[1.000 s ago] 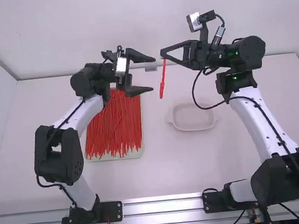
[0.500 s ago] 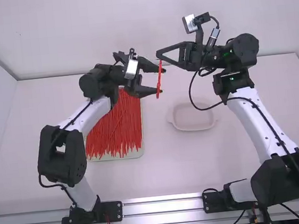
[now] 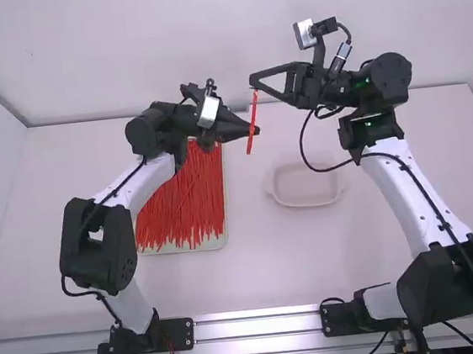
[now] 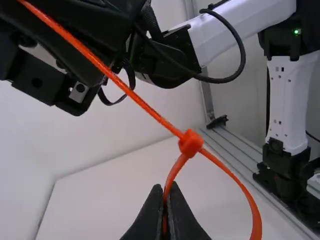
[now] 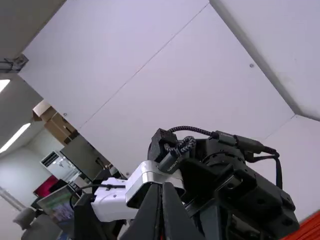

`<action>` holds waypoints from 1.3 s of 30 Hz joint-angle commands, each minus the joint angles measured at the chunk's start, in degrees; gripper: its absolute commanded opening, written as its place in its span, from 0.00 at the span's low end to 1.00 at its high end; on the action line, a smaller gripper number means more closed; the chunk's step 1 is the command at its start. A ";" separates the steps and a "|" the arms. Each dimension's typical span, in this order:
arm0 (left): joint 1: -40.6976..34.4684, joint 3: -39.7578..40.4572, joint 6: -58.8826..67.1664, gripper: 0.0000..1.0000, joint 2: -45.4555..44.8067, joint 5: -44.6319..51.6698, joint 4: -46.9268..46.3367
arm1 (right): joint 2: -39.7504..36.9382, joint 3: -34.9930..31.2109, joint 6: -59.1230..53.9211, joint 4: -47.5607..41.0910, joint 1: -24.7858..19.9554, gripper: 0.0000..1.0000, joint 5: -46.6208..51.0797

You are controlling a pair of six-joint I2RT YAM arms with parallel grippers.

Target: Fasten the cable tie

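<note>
while arms hover high, left claw (image 4: 164,205), right claw (image 5: 161,190) pinch cable tie (image 4: 190,143).

so the cable tie (image 3: 251,125) hangs in the air over the gap between the mat (image 3: 218,242) with the pile of spare ties (image 3: 183,195) on the left and the dish (image 3: 274,192) on the right, left gripper (image 3: 247,131) pinching it from the left, right gripper (image 3: 254,86) on its upper end from the right.

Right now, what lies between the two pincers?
The red cable tie, held by the left pincer and the right pincer, bridges them in mid-air, as the high view shows.
</note>
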 commanded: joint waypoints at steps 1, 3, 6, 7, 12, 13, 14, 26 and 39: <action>-0.17 -1.20 -0.42 0.02 -0.04 -0.81 0.35 | -0.42 -0.26 0.28 0.33 -0.72 0.00 1.18; 0.07 -2.40 0.79 0.02 -0.04 -0.81 0.87 | -0.42 -0.22 2.86 1.22 -1.42 0.00 1.20; -0.13 -3.65 2.49 0.02 -0.04 -0.96 0.83 | -0.42 -0.22 5.20 4.35 -1.51 0.00 1.18; -0.26 -4.24 2.64 0.02 -0.04 -1.31 0.92 | -0.42 -0.22 6.45 5.90 -1.70 0.00 1.29; 0.15 -4.68 2.64 0.02 -0.04 -0.85 0.55 | -0.42 -0.22 10.47 10.43 -3.06 0.00 2.05; 0.15 -4.68 2.64 0.02 -0.04 -0.79 0.55 | -0.44 -0.22 10.69 10.75 -3.06 0.00 2.05; 0.15 -4.68 2.62 0.02 -0.04 -0.37 0.63 | -0.42 -0.22 11.76 11.80 -3.17 0.00 2.05; 0.15 -5.75 10.12 0.02 0.02 1.05 -6.99 | -0.42 2.01 16.79 16.35 -4.92 0.00 2.03; -0.07 -8.68 16.20 0.02 0.02 0.72 -11.76 | -0.42 13.11 8.70 -0.37 -5.05 0.00 0.92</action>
